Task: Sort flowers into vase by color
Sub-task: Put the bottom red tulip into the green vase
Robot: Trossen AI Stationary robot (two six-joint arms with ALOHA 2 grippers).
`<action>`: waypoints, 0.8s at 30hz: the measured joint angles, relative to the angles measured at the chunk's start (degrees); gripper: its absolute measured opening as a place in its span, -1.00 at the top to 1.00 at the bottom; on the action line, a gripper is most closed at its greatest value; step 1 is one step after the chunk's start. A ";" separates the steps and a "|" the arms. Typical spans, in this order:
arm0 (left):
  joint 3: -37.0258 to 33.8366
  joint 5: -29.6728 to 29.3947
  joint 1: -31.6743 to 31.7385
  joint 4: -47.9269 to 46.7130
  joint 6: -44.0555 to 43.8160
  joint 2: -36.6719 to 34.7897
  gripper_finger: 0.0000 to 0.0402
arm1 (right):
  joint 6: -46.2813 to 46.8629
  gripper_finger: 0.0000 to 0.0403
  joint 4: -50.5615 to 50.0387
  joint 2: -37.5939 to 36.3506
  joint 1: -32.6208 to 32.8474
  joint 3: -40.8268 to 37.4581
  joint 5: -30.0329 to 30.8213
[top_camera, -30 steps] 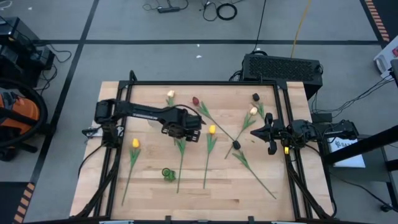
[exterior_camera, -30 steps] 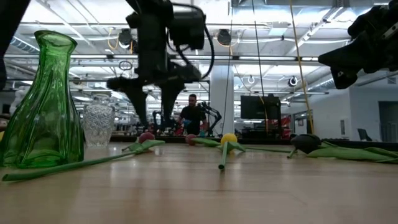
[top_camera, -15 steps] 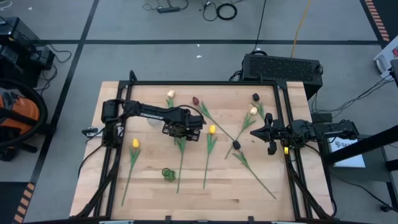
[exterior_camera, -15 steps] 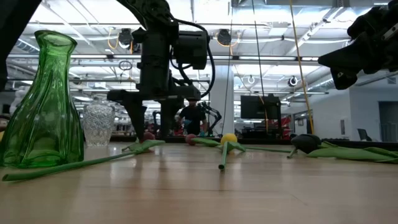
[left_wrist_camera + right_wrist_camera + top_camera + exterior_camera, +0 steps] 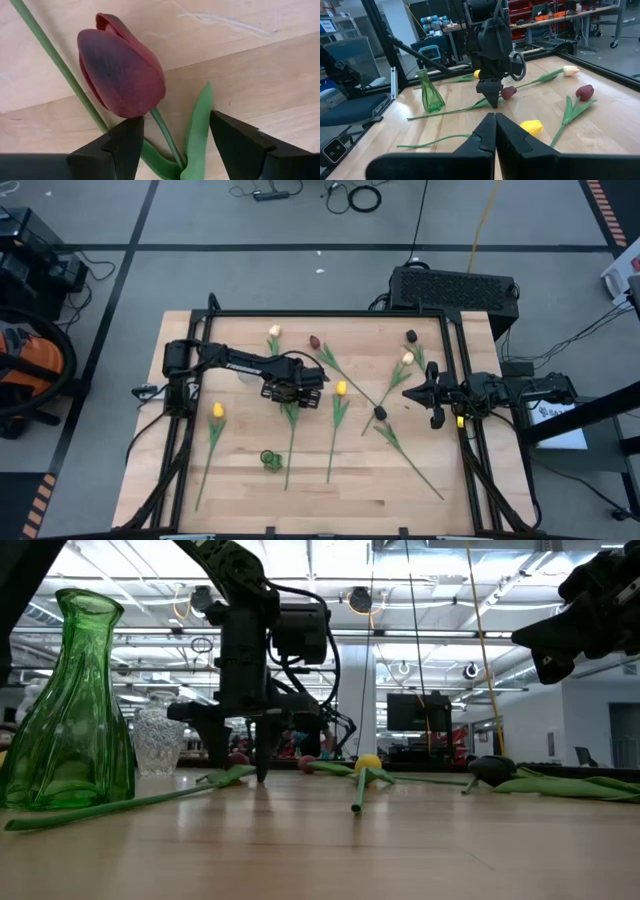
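Two jaws: my left gripper (image 5: 172,145) gapes around the maroon tulip's (image 5: 122,67) stem; my right gripper (image 5: 495,131), far right, is closed, empty.

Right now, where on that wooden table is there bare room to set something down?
The near strip of the pale wooden table, below the stem ends and the green glass vase, is bare. The middle is crowded with long-stemmed artificial tulips; the left gripper, fingers open, stands over a dark red tulip there.

Dark red tulip (image 5: 122,70) stem cut off at frame bottom between left gripper (image 5: 172,145) fingers; head hidden under gripper in high view.
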 joint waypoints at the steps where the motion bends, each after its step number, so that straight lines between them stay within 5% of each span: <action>1: -0.01 0.00 0.00 -0.09 0.00 0.03 -0.17 | 0.01 1.00 0.00 0.00 -0.01 0.00 0.02; 11: -0.06 -0.17 0.00 -0.02 0.48 1.09 -0.06 | 0.01 1.00 -0.02 -0.02 -0.01 0.00 0.01; 22: -0.10 -1.31 -0.05 0.63 7.16 1.25 0.89 | 0.00 1.00 -0.01 -0.02 0.00 0.01 0.00; 24: -0.10 -1.73 -0.11 0.81 7.93 1.25 0.95 | 0.00 1.00 -0.01 -0.02 -0.01 0.01 0.00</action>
